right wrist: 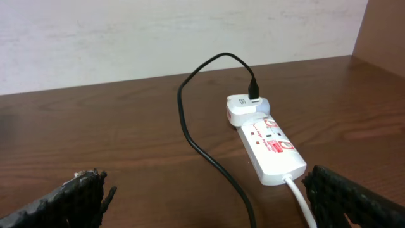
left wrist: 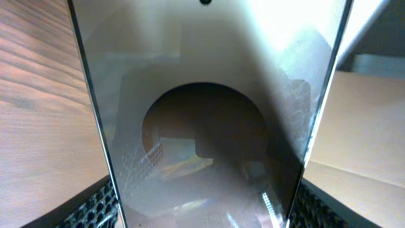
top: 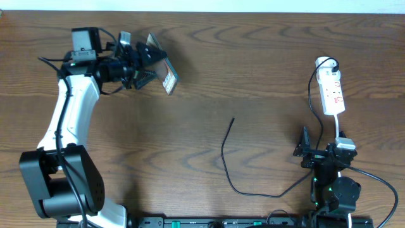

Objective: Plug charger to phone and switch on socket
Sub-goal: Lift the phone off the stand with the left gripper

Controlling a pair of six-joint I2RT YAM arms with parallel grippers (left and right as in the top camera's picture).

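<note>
My left gripper is shut on the phone and holds it tilted on edge above the far left of the table. In the left wrist view the phone's glossy dark face fills the frame between my fingers. The charger cable lies on the table, its free plug tip near the centre. Its other end goes into a white adapter at the socket. My right gripper is open and empty just in front of the socket, with the cable running between its fingers.
The socket's white lead runs back towards my right arm. A pale wall stands behind the table's far edge. A cardboard-coloured surface shows beside the phone in the left wrist view.
</note>
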